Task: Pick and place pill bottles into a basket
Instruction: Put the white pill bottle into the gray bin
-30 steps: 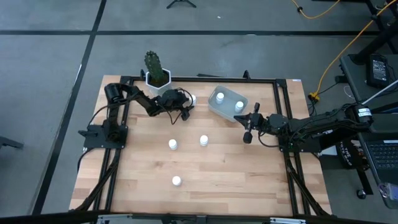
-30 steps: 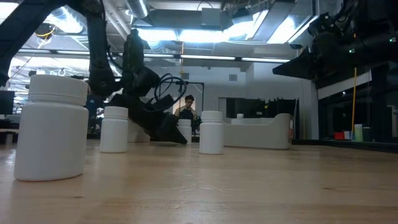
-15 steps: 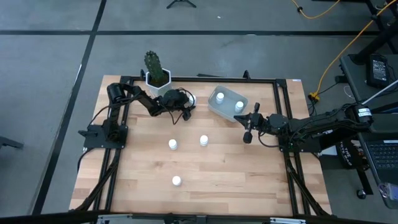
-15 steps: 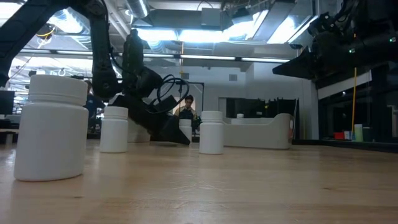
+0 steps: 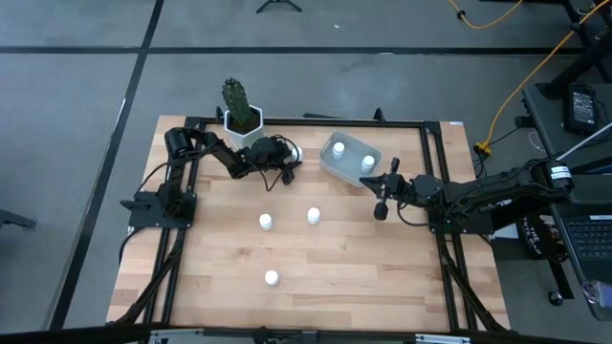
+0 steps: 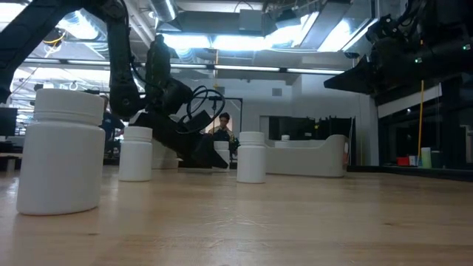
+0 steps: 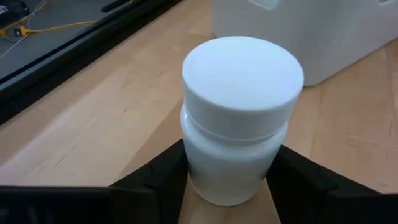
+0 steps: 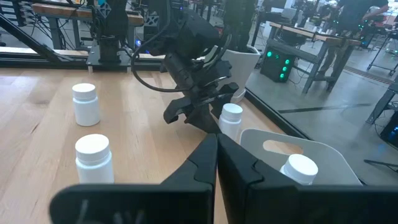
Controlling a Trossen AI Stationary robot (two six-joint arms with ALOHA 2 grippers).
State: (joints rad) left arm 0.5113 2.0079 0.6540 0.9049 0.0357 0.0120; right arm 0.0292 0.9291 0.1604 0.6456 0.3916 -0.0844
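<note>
The left gripper [image 7: 227, 186] is set low at the far side of the table [image 5: 325, 277], just beside the cactus pot [image 5: 243, 125], with its two fingers [image 7: 155, 180] standing on either side of a pill bottle [image 7: 239, 118] and seemingly touching its body below the cap; whether a firm clamp is made cannot be told. The bottle is seen upright on the wood, between the pot and the basket [image 5: 330, 167].

For the step to be done well, the grip is best kept on the bottle's body, not on the cap, and squared before any lift. The bottle is then to be raised straight up so that the pot is not brushed, and carried over the basket's rim before release.

Two bottles [image 5: 367, 162] are already standing in the basket, so a bare spot in it is to be chosen. Three more [image 5: 313, 216] are left standing on the open table.

The right gripper [image 5: 381, 199] is held just beside the basket, its fingers pressed together and empty.
</note>
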